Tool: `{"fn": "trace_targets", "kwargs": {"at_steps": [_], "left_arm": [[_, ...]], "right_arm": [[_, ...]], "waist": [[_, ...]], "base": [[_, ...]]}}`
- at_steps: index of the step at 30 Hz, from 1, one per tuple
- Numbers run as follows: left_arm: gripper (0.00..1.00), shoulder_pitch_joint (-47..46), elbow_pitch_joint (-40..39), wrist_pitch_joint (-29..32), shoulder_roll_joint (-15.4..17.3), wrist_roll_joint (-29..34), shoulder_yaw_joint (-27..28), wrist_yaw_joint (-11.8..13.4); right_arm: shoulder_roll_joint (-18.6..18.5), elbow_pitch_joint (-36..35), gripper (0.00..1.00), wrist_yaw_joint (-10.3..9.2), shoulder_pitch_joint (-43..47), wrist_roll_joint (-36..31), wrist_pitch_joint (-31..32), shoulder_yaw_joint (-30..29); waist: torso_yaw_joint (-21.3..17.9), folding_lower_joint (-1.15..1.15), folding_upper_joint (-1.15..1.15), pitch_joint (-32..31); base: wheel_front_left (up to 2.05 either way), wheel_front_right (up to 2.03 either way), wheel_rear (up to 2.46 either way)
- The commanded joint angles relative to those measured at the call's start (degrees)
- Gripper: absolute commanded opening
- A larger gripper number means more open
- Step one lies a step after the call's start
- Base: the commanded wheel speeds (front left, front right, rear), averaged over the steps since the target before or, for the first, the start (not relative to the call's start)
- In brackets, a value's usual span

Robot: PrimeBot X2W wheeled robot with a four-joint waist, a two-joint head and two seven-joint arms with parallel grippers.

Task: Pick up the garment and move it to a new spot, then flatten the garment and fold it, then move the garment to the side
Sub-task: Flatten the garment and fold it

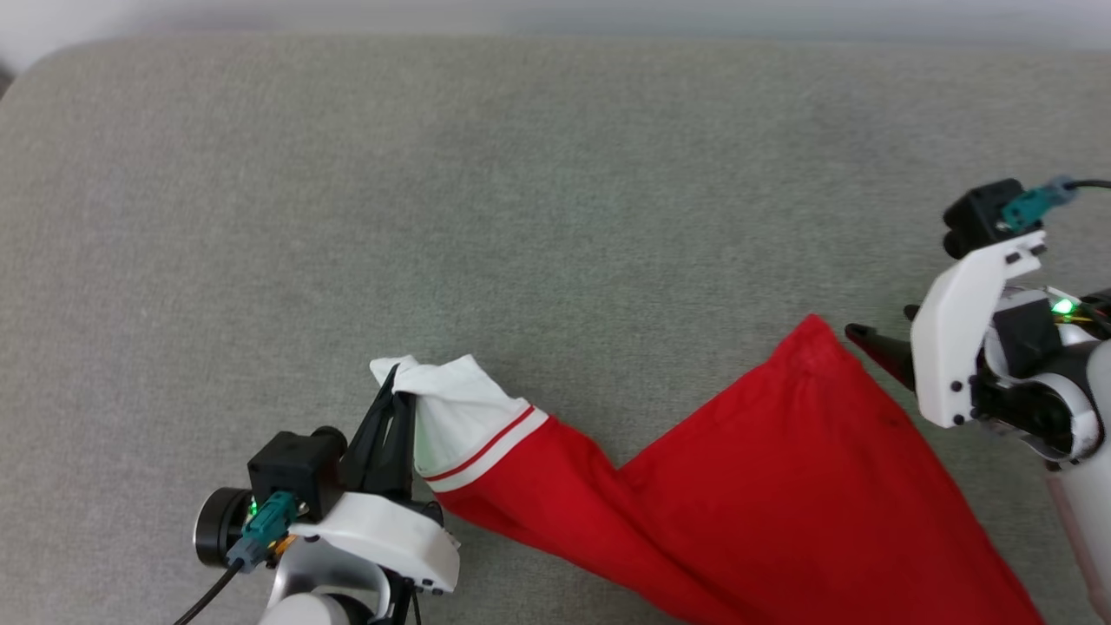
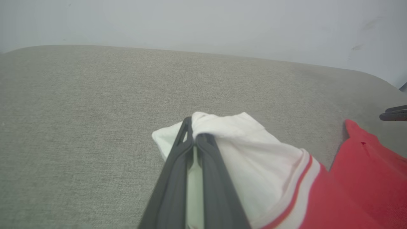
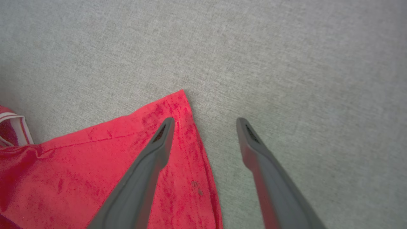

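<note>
left gripper (image 1: 399, 386) shut tight on the white sleeve (image 1: 451, 408) of the garment (image 1: 781, 469), near left on the grey cushion (image 1: 521, 217). red body trails right and near. right gripper (image 3: 205, 122) fingers apart at the red hem corner, holding nothing. pale wall (image 2: 190, 22) behind.

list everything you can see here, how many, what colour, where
garment: one, red with a white sleeve and red-and-white trim, lying low on the padded surface, from centre to right
padded surface: one, grey fabric, under everything
wall: one, pale grey, behind the surface
left gripper: one, dark fingers, shut on the garment's white sleeve, lower left
right gripper: one, dark fingers, open, at the garment's red corner, right side
</note>
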Motion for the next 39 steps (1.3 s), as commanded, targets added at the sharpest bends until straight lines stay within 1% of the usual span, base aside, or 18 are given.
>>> {"fn": "trace_targets", "kwargs": {"at_steps": [1,5,9,10,11,12,16,19,23,24,27,30,33,39], "left_arm": [[0.00,-1.3,0.3,-0.6,-0.5,0.5,-0.1,-0.3],[0.00,-2.8,1.2,-1.3,-1.3,0.5,-0.8,-0.7],[0.00,-3.6,2.4,-1.8,-1.8,0.1,-1.2,-1.1],[0.00,-3.6,2.6,-1.9,-1.8,0.1,-1.1,-1.1],[0.00,-3.7,2.9,-2.0,-1.9,0.0,-1.1,-1.2],[0.00,-3.7,3.2,-2.1,-1.9,-0.1,-1.2,-1.2],[0.00,-2.8,4.3,-2.1,-1.7,-0.8,-0.9,-1.3],[0.00,-3.0,5.2,-2.2,-1.1,-1.0,-0.4,-1.5],[0.00,-5.1,7.1,-1.5,-0.2,-2.3,0.2,-2.9],[0.00,-5.1,7.1,-1.5,-0.2,-2.3,0.2,-2.9],[0.00,-7.7,9.3,-0.5,0.4,-2.8,0.5,-4.1],[0.00,-12.3,12.6,1.2,0.5,-3.8,0.9,-5.5],[0.00,-18.0,17.3,2.6,-0.7,-5.6,2.1,-6.6],[0.00,-31.5,28.8,2.9,-2.6,-7.7,4.0,-8.8]], "right_arm": [[0.0,1.0,1.00,-0.02,-1.5,0.3,1.2,1.3],[0.5,4.4,1.00,-0.02,-3.5,1.6,3.2,5.8],[0.3,9.0,1.00,-0.01,-3.0,4.2,5.3,11.4],[0.3,10.1,0.89,-0.01,-2.8,4.8,5.6,12.5],[0.2,11.0,0.22,-0.01,-2.8,5.1,5.9,13.7],[0.0,11.8,0.00,-0.01,-2.7,5.6,5.9,14.5],[-0.3,13.2,0.00,-0.01,-4.7,7.2,4.0,16.1],[-0.7,13.7,0.00,-0.01,-6.3,7.5,0.8,16.2],[-0.9,15.1,0.00,-0.02,-8.0,6.9,-5.0,15.2],[-0.9,15.1,0.00,-0.02,-8.0,6.9,-5.0,15.2],[-0.3,17.0,0.00,-0.02,-8.5,6.1,-8.9,14.1],[0.2,19.2,0.00,-0.03,-9.8,4.7,-12.5,11.9],[1.4,21.5,0.00,-0.02,-11.2,2.9,-16.0,9.4],[4.0,26.0,0.00,-0.03,-17.1,0.1,-22.7,4.2]], "waist": [[1.8,-0.01,0.00,2.1],[2.9,-0.01,0.00,3.8],[3.5,-0.01,0.00,4.3],[3.5,-0.01,0.00,4.2],[3.5,-0.01,0.00,4.0],[3.5,-0.01,0.00,3.8],[3.0,-0.01,0.00,1.9],[2.5,-0.01,0.00,-0.8],[1.4,-0.01,0.00,-5.0],[1.4,-0.01,0.00,-5.0],[0.3,-0.01,0.00,-8.2],[-0.8,-0.01,0.00,-10.6],[-1.8,-0.01,0.00,-12.4],[-4.0,-0.01,0.00,-13.2]], "base": [[0.00,0.00,0.00],[0.00,0.00,0.00],[0.00,0.00,0.00],[0.00,0.00,0.00],[0.00,0.00,0.00],[0.00,0.00,0.00],[0.00,0.00,0.00],[0.00,0.00,0.00],[0.00,0.00,0.00],[0.00,0.00,0.00],[0.00,0.00,0.00],[0.00,0.00,0.00],[0.00,0.00,0.00],[0.00,0.00,0.00]]}}
